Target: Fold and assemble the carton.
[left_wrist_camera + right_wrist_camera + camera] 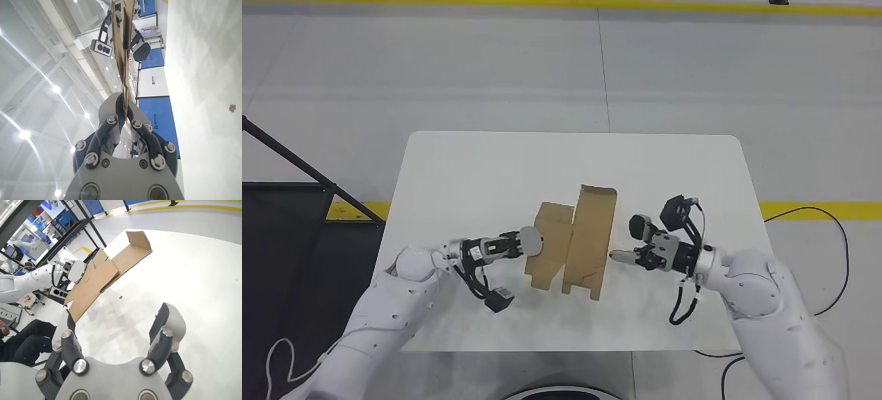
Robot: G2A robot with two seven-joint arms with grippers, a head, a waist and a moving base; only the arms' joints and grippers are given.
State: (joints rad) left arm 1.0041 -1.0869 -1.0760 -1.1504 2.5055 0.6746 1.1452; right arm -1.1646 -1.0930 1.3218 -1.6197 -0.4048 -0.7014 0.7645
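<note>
Left gripper (526, 241) clamped on the carton (573, 247) at its left edge. Carton held flattish above the table (442, 170), long axis pointing away from the robot. Right gripper (623, 257) spread, empty, just beside the right edge. Sideways approach should do, I reckon.

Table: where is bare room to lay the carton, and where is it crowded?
Bare: the table's far strip beyond the carton, and both far corners. Crowded: near middle, where the left gripper clamps the carton and the open right gripper flanks it.
</note>
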